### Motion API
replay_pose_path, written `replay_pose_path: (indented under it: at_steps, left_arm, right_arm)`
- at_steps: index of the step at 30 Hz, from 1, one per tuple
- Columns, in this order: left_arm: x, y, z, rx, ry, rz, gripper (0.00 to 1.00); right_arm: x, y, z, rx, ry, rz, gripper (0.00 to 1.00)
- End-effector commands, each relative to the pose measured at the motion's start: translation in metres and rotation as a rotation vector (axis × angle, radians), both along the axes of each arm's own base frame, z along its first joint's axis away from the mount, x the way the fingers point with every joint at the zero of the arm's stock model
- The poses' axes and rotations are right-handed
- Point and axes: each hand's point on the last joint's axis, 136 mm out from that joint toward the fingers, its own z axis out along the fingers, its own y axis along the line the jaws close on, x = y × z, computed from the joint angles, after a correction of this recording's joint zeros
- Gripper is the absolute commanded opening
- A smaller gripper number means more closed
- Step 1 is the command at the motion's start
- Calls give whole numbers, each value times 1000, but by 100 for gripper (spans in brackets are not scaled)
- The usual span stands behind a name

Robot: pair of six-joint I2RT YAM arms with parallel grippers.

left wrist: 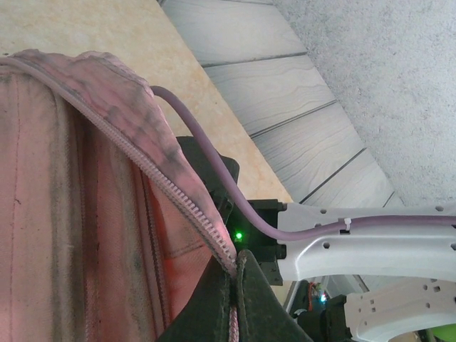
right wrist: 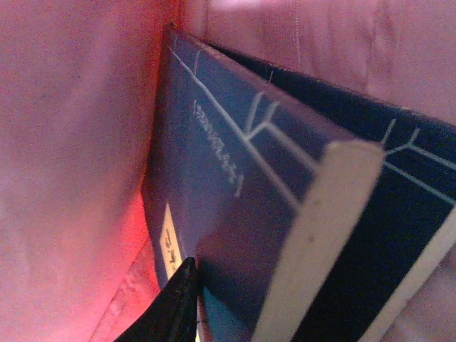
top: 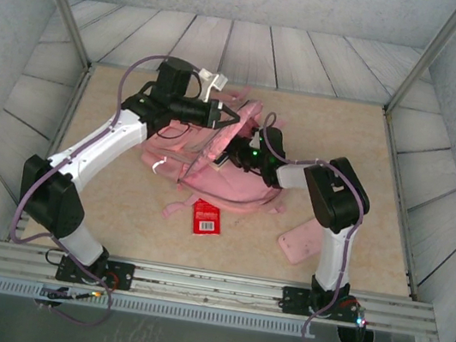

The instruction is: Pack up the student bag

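The student bag (top: 212, 164) is a large pink backpack lying in the middle of the table with its mouth held up. My left gripper (top: 233, 116) is shut on the bag's zip edge (left wrist: 214, 239), and the zip tape runs down between its black fingers (left wrist: 267, 299). My right gripper (top: 232, 153) reaches into the bag from the right. Inside, a dark blue book (right wrist: 235, 185) with white lines and a pale page edge stands against the pink lining (right wrist: 71, 142). One black finger (right wrist: 177, 303) lies against the book's cover; the other is hidden behind the book.
A red packet (top: 207, 217) lies on the table in front of the bag. A small flat pink case (top: 299, 245) sits near the right arm's base. The right arm (left wrist: 363, 231) is just to the right of the left gripper. Grey walls enclose the beige tabletop (top: 345, 146).
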Motion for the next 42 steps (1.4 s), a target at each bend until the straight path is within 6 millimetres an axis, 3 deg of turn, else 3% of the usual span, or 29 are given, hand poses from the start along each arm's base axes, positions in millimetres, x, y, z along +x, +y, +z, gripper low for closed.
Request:
replay_pose_path:
  at_steps: [1, 9, 17, 22, 31, 36, 42]
  left_arm:
    - [-11, 4, 37, -62, -130, -28, 4]
    - [-10, 7, 16, -19, -102, -12, 4]
    - [-8, 8, 6, -4, -82, 3, 4]
    - [-9, 5, 0, -15, -56, -5, 4]
    - [0, 4, -33, 100, -31, 24, 2]
    - [-1, -16, -56, 133, -4, -13, 2]
    - [-6, -52, -84, 108, 54, -94, 1]
  right_arm:
    - [-5, -3, 8, -57, -29, 13, 32]
    - [-14, -17, 28, -192, -85, 51, 43]
    - [-29, -54, 45, -428, -142, 101, 53]
    - [-43, -96, 54, -547, -155, 82, 53]
    - [-70, -184, 72, -708, -138, -71, 60]
    - [-81, -210, 72, -724, -120, -113, 62]
    - [-90, -207, 62, -709, -93, -80, 62]
